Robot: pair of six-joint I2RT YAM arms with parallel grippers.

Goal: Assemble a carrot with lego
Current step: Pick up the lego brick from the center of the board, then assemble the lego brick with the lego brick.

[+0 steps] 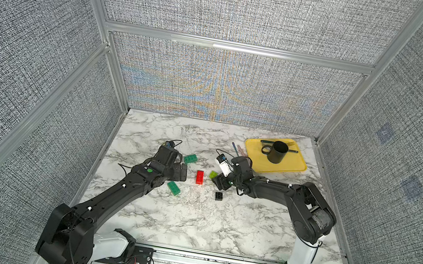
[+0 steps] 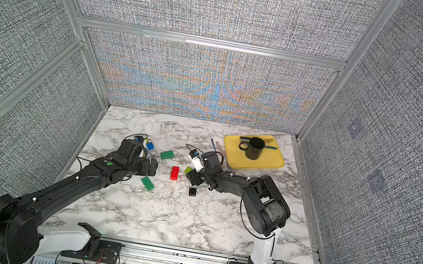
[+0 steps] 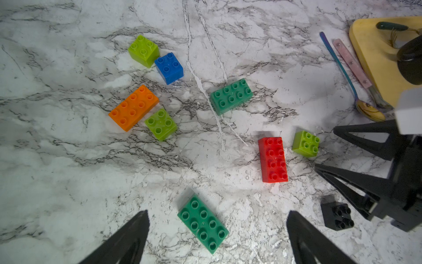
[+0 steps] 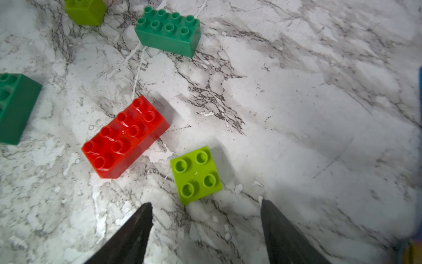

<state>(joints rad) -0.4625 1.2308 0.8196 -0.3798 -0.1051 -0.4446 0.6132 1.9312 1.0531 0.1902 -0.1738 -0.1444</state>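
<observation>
Hovering spread and empty above the counter [image 3: 68, 171]: left hand [image 3: 217, 212] by a green brick [image 3: 202, 225], right hand [image 4: 205, 201] by a lime brick [image 4: 196, 174].

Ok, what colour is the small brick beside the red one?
Lime green; the small brick shows best in the right wrist view.

Grey woven panels [image 1: 234, 5] in aluminium framing [image 1: 236, 46] enclose a marble-patterned, perhaps laminate, tabletop [image 1: 189, 222].

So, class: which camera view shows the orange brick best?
The left wrist view: the orange brick lies whole, all eight studs showing, beside a lime brick. In both top views the left arm hides it; the right wrist view leaves it out.
</observation>
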